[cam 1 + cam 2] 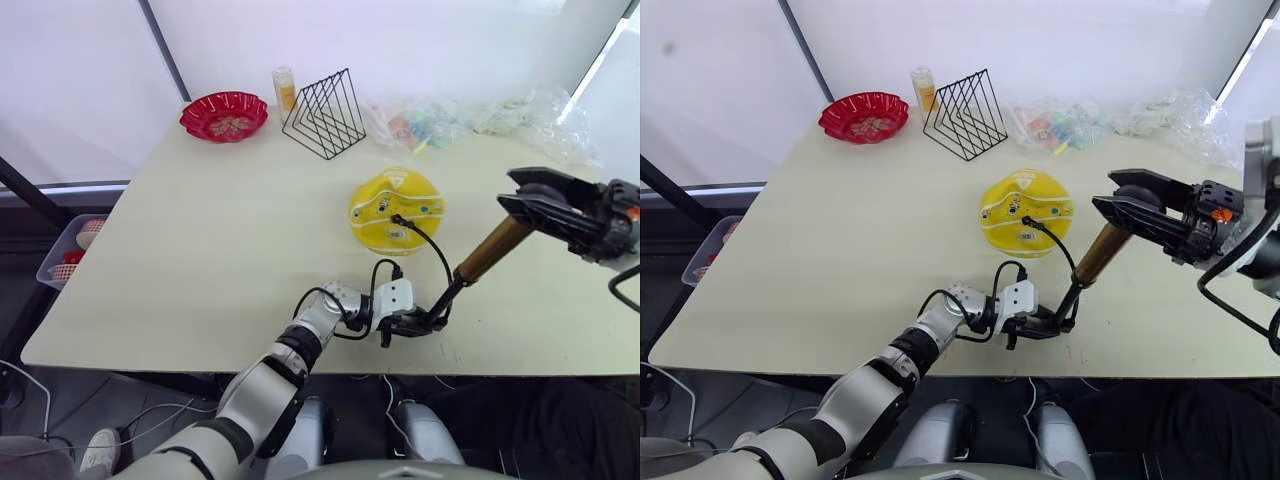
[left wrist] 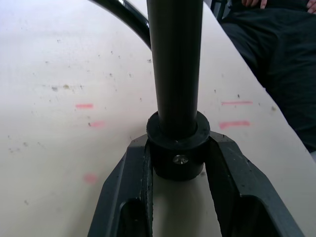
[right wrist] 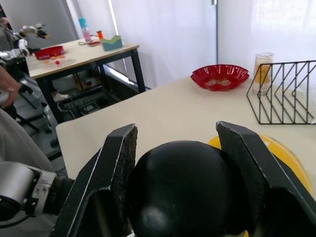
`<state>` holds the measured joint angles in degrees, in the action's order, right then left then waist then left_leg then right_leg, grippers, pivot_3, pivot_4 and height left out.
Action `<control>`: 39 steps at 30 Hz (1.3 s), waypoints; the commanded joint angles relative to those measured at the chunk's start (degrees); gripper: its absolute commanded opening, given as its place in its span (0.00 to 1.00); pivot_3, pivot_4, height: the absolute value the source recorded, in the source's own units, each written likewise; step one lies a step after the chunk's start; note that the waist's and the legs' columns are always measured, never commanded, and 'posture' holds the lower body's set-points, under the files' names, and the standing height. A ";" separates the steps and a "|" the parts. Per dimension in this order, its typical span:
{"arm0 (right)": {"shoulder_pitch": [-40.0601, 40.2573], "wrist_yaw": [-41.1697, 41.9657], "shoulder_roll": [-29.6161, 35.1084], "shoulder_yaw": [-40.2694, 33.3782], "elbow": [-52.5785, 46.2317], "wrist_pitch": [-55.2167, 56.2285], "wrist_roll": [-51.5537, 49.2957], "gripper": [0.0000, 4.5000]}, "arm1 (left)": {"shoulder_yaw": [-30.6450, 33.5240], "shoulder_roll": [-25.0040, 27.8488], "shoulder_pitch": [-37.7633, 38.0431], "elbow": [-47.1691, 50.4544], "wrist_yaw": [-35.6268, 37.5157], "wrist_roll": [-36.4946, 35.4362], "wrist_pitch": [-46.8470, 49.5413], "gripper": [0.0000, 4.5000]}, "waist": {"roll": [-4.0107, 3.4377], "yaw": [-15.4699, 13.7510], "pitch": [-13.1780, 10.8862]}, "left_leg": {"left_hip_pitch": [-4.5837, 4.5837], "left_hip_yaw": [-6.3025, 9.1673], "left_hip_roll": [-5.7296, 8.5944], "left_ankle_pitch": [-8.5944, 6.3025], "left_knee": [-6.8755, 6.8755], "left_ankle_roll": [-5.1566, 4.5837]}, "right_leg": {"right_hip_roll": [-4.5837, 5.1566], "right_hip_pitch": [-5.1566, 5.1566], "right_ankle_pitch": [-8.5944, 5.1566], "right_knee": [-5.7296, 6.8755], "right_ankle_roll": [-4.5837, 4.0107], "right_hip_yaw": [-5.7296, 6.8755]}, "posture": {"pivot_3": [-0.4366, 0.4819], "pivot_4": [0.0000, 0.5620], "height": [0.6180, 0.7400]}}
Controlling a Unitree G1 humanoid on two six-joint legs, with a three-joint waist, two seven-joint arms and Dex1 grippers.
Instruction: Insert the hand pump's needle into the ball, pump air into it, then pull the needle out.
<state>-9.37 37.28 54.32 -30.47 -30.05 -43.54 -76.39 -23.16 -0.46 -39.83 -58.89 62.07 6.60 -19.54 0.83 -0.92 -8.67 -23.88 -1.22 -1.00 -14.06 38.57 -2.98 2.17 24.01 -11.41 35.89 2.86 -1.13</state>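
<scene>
Between both claws, hand pump (image 1: 492, 250) clamped

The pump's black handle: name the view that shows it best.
The right wrist view: the handle sits large between the right claw fingers. Both eye views show it small, side-on. The left wrist view shows the pump's base end instead.

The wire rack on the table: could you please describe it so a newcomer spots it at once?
At the table's far edge, the wire rack stands between the red bowl and the clear plastic bags. It alone is an open black frame of slanted dividers.
</scene>
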 commanded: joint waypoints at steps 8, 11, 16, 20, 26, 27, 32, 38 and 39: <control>11.36 3.10 -7.31 8.66 -3.09 5.99 14.25 0.46 | -2.41 0.68 1.29 -6.10 -2.11 5.20 0.52 0.23 | 1.13 0.15 1.31 | 0.36 0.06 -0.20 -0.02 0.02 0.01 | -0.01 -0.33 -0.05 -0.01 0.04 0.14 | 0.48 0.27 0.97; 12.59 3.23 -8.69 11.31 -2.34 6.39 15.73 0.46 | -2.40 0.52 0.91 -6.87 -2.79 6.03 -0.41 0.23 | 1.32 0.19 1.50 | 0.59 0.01 -0.21 -0.02 0.03 0.02 | 0.34 -0.54 -0.10 -0.02 0.13 0.12 | 0.48 0.27 0.97; 13.13 4.00 -11.15 15.83 -0.72 7.93 20.20 0.46 | -2.14 0.21 0.50 -7.97 -3.42 6.73 -1.30 0.23 | 1.15 0.19 1.59 | 0.99 -0.03 -0.22 -0.17 -0.12 0.28 | 0.56 -0.78 -0.13 -0.04 0.18 0.09 | 0.48 0.27 0.97; 14.50 4.67 -13.87 22.30 2.39 10.86 27.79 0.46 | -2.08 -0.07 0.23 -8.58 -3.81 6.95 -1.71 0.23 | 1.15 0.07 1.62 | 0.95 -0.02 -0.22 -0.05 -0.20 0.08 | 0.60 -0.77 -0.19 -0.07 0.05 0.19 | 0.48 0.27 0.97; 14.64 7.22 -18.06 25.82 7.83 17.65 35.17 0.46 | -1.88 -0.39 -0.04 -9.39 -3.66 6.89 -1.27 0.23 | 1.13 0.07 1.64 | 0.94 -0.06 -0.17 -0.06 -0.21 0.06 | 0.65 -0.78 -0.21 -0.12 0.05 0.27 | 0.48 0.27 0.97; 14.26 8.40 -18.23 24.96 7.55 18.61 34.58 0.46 | -1.86 -0.40 -0.01 -9.51 -3.47 6.85 -1.16 0.23 | 1.10 0.07 1.65 | 0.95 -0.06 -0.17 -0.06 -0.21 0.07 | 0.65 -0.78 -0.22 -0.12 0.07 0.27 | 0.48 0.27 0.97; 11.52 11.28 -15.19 18.75 3.90 16.55 28.77 0.46 | -2.24 -0.07 0.24 -10.03 -3.09 7.36 -1.44 0.23 | 0.89 0.02 1.49 | 0.86 -0.03 -0.14 -0.05 -0.21 0.06 | 0.67 -0.75 -0.24 -0.13 0.09 0.33 | 0.48 0.27 0.97; 5.39 10.31 -6.37 8.73 1.04 7.13 15.07 0.46 | -2.40 -0.02 0.41 -10.49 -2.87 7.60 -1.43 0.23 | 0.54 -0.07 1.33 | 0.36 -0.05 0.01 -0.03 -0.16 0.01 | 0.83 -0.39 -0.17 -0.13 0.06 0.40 | 0.48 0.27 0.97; 5.03 10.05 -5.77 8.17 0.96 6.22 13.97 0.46 | -2.38 -0.03 0.40 -10.51 -2.85 7.60 -1.44 0.23 | 0.57 -0.17 1.32 | 0.16 -0.03 0.01 -0.02 -0.13 0.00 | 0.84 -0.23 -0.08 -0.13 -0.05 0.47 | 0.48 0.27 0.97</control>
<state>-2.49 47.27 48.20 -16.92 -25.87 -37.60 -57.60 -23.08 -2.04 -41.85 -64.74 59.48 10.11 -23.39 1.40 -1.10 -7.35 -23.76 -1.20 -0.99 -14.08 38.44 -2.98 2.99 23.80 -11.49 35.76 2.79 -0.57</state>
